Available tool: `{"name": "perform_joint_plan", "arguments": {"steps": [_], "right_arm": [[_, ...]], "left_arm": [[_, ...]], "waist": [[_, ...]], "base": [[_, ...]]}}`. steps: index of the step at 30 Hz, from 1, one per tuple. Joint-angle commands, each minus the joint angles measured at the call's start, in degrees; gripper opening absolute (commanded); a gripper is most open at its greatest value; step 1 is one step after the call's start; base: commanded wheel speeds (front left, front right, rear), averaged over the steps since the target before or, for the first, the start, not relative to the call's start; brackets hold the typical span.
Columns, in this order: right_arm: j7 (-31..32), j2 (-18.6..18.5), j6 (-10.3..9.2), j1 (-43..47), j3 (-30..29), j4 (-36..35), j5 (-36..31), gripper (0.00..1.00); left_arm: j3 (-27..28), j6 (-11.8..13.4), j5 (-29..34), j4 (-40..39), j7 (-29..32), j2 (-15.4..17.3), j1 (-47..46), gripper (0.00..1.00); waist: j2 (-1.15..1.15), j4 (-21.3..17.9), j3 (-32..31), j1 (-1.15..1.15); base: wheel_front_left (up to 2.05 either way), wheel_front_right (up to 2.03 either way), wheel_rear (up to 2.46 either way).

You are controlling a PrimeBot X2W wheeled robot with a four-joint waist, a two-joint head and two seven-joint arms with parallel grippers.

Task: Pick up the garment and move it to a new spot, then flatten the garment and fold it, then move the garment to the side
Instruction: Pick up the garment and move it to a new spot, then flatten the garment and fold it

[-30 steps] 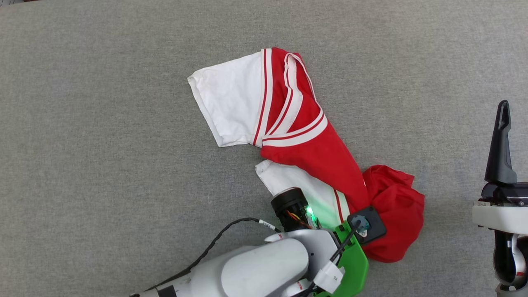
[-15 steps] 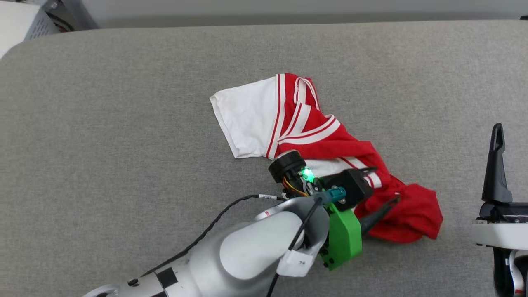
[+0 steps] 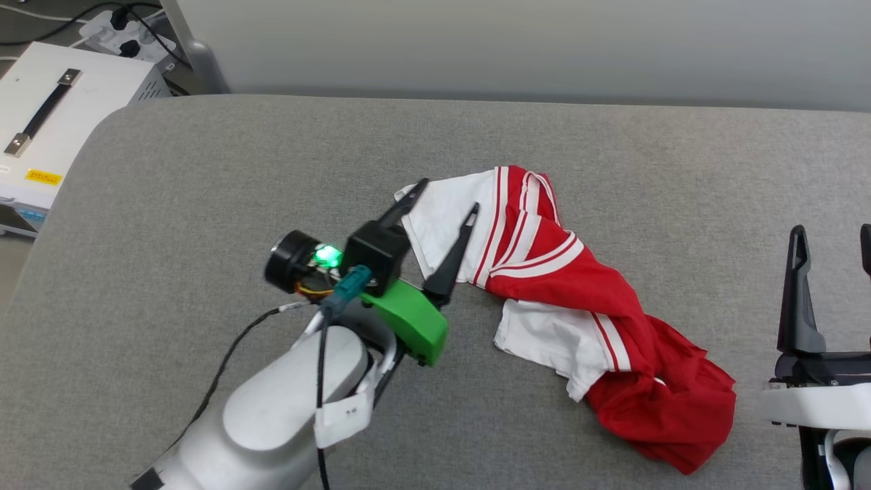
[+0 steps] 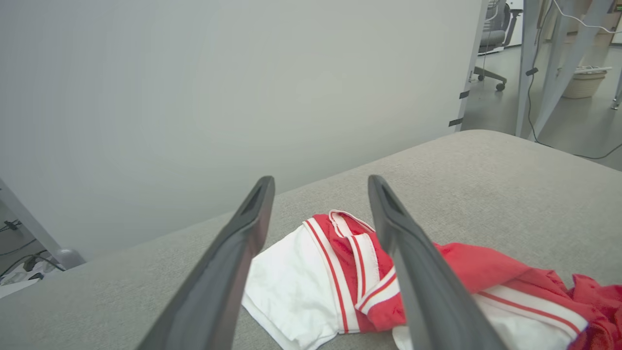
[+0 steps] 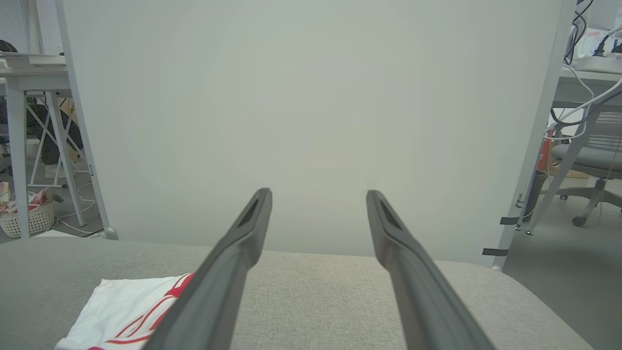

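Left gripper (image 3: 450,192): jaws spread, nothing held, positioned above the white sleeve. The garment (image 3: 544,272) lies crumpled, centre-right on the grey padded surface (image 3: 204,170). Right gripper (image 3: 831,229): jaws spread, empty, near the red hem, not touching.

Head overhead; wrists low; garment (image 3: 571,282) shared.

We see a grey padded table (image 3: 204,170) with a rounded corner. Just behind its far edge stands a pale panel (image 3: 476,47). Beyond the table's left corner sits a white case (image 3: 88,88) with a black handle (image 3: 42,110) and a yellow label (image 3: 43,178), and farther back a power strip (image 3: 126,34). Past the table's right end we make out an office chair (image 5: 588,155); past its left end, a white basket (image 5: 26,216) on the floor.
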Motion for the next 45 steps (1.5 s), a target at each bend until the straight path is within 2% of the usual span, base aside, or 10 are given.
{"name": "perform_joint_plan", "arguments": {"steps": [1, 6, 9, 12, 15, 22, 33, 37, 45], "right_arm": [[-0.3, 0.0, -0.05, 1.1, 0.6, 0.0, -0.7, 1.0], [-0.3, -0.2, -0.05, 1.8, 3.4, 0.4, -0.8, 1.0], [-0.3, -0.2, -0.05, 2.2, 4.4, 0.9, -0.7, 1.0], [-0.3, -0.2, -0.05, 2.8, 5.7, 1.7, -0.5, 1.0], [-0.3, -0.2, -0.05, 3.2, 6.6, 2.4, -0.2, 1.0], [-0.3, -0.8, -0.05, 4.4, 8.6, 4.8, 1.0, 1.0], [-0.3, -1.8, -0.05, 7.7, 10.1, 8.8, 2.3, 1.0], [-0.3, -1.8, -0.05, 8.8, 10.1, 9.7, 2.7, 1.0], [-0.3, -1.6, -0.05, 9.9, 10.1, 10.8, 2.9, 1.0]], "left_arm": [[1.9, 1.8, 0.1, -0.9, -0.5, 1.3, 2.0, 1.0], [12.3, 7.9, 3.9, -6.8, -0.8, 3.8, 8.3, 1.0], [17.9, 9.1, 6.2, -9.6, -0.8, 3.8, 13.0, 1.0], [23.1, 8.9, 8.5, -11.7, -0.8, 3.0, 18.0, 1.0], [27.1, 7.1, 10.5, -13.3, -0.9, 2.0, 22.7, 1.0], [35.3, 1.3, 15.6, -13.5, -0.9, -1.4, 32.0, 1.0], [42.6, -6.6, 21.3, -9.8, -0.9, -7.8, 38.7, 1.0], [44.4, -8.9, 23.1, -8.8, -0.9, -9.3, 39.8, 1.0], [47.5, -11.7, 25.7, -7.2, -0.9, -11.6, 40.7, 1.0]], "waist": [[0.0, 0.6, -0.8, 0.0], [0.0, 1.3, -1.5, 0.0], [0.0, 1.5, -2.1, 0.0], [0.0, 1.6, -2.7, 0.0], [0.0, 1.5, -3.3, 0.0], [0.0, 1.4, -4.3, 0.0], [0.0, 1.6, -6.0, 0.0], [0.0, 1.6, -6.5, 0.0], [0.0, 1.9, -7.0, 0.0]], "base": [[0.0, 0.0, 0.0], [0.0, 0.0, 0.0], [0.0, 0.0, 0.0], [0.0, 0.0, 0.0], [0.0, 0.0, 0.0], [0.0, 0.0, 0.0], [0.0, 0.0, 0.0], [0.0, 0.0, 0.0], [0.0, 0.0, 0.0]]}}
